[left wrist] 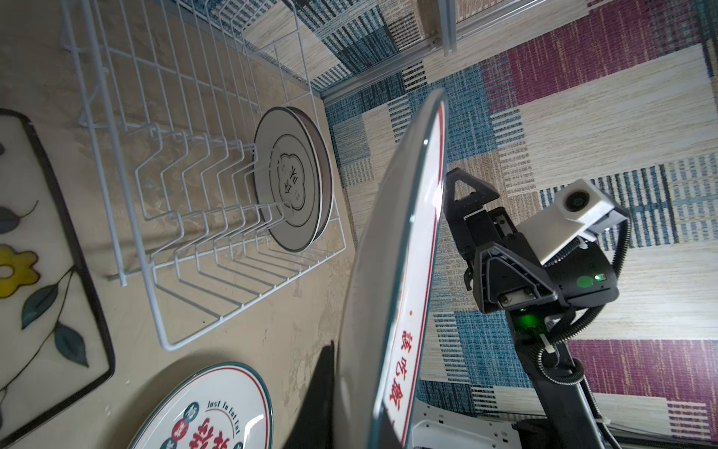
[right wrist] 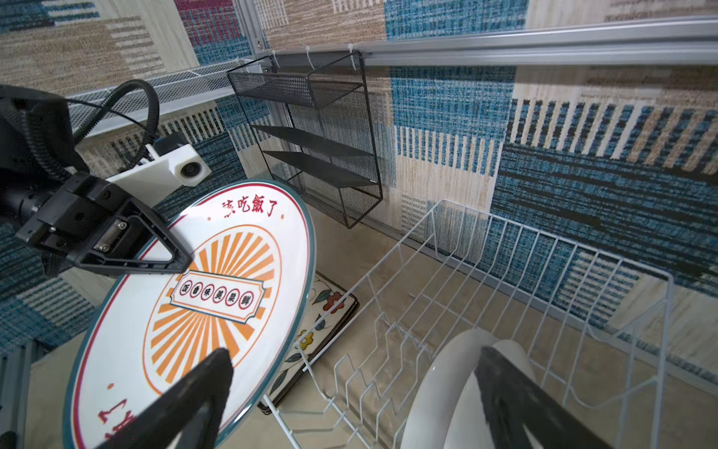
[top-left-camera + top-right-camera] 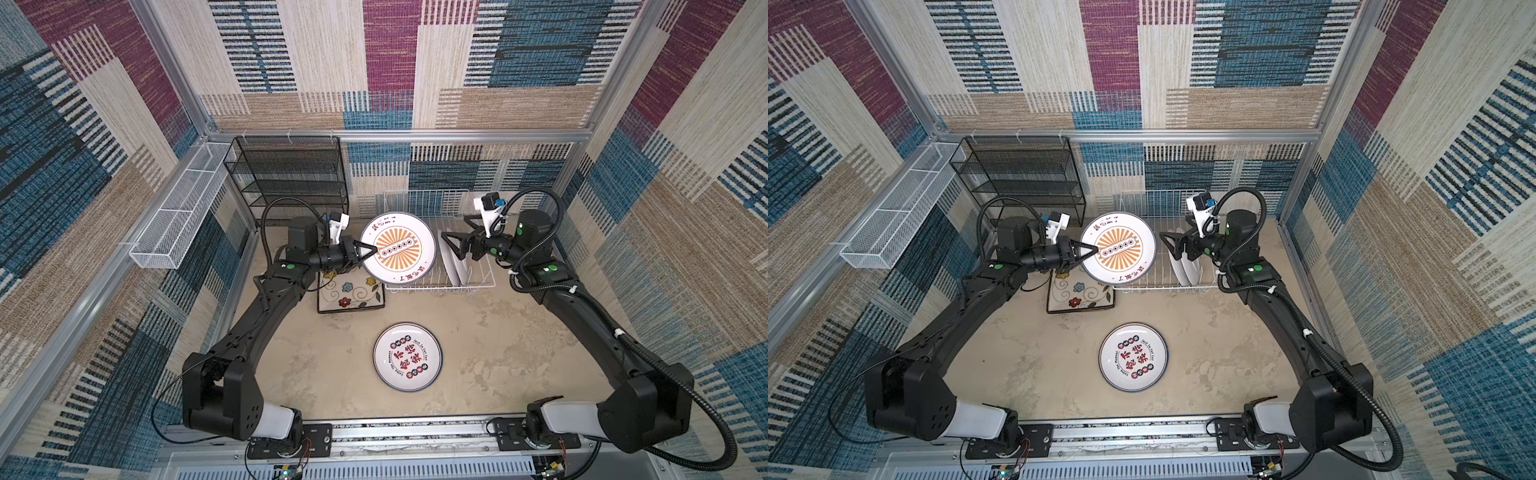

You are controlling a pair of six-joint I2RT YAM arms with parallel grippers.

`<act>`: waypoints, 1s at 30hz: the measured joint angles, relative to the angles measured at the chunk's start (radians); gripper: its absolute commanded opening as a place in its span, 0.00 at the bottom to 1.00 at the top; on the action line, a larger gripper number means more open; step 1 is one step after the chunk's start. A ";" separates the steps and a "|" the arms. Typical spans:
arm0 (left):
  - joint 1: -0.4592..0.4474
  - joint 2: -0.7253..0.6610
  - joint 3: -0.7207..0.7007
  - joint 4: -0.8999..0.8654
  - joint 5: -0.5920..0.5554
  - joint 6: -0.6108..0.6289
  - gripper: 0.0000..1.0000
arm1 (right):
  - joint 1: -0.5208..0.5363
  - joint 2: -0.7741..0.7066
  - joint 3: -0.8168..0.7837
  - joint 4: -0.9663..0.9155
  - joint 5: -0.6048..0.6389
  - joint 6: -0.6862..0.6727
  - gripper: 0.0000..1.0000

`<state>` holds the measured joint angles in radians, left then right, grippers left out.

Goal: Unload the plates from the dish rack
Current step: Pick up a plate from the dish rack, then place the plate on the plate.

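Holds the sunburst plate (image 3: 397,248) by its rim in the shut left claw (image 3: 372,251), tilted above the dish rack (image 3: 440,286) end — right claw (image 3: 455,232) gaping empty just beside. Looks mid-unload: next, calls for laying it flat on the table (image 3: 478,332) near the square plate (image 3: 349,293) and round plate (image 3: 407,357) — with two white plates (image 3: 455,266) left racked.

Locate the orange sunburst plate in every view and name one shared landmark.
In a top view: sunburst plate centre, raised.
In a top view: again near centre.
Left wrist: edge-on, close up, dish rack behind.
Right wrist: face-on, close up, left gripper on its rim.
Shared landmark: the dish rack, beside the plate everywhere.
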<state>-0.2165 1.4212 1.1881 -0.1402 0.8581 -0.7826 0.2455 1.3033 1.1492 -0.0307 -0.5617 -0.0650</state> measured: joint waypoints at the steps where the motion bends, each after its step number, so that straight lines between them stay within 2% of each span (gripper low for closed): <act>1: 0.000 -0.015 -0.015 -0.023 -0.005 0.009 0.00 | 0.001 -0.016 -0.015 -0.004 -0.008 -0.039 1.00; 8: 0.000 -0.112 -0.167 -0.124 -0.019 0.044 0.00 | 0.011 -0.135 -0.152 -0.041 -0.037 -0.264 1.00; 14: -0.002 -0.198 -0.280 -0.194 -0.027 0.056 0.00 | 0.030 -0.187 -0.195 -0.074 -0.040 -0.378 1.00; 23: -0.023 -0.309 -0.446 -0.295 -0.056 0.087 0.00 | 0.065 -0.208 -0.226 -0.119 -0.029 -0.472 1.00; 30: -0.080 -0.304 -0.515 -0.314 -0.099 0.099 0.00 | 0.087 -0.208 -0.240 -0.133 -0.012 -0.500 1.00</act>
<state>-0.2966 1.1175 0.6731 -0.4545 0.7593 -0.6838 0.3325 1.0954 0.9092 -0.1635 -0.5739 -0.5652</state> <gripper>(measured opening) 0.101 0.998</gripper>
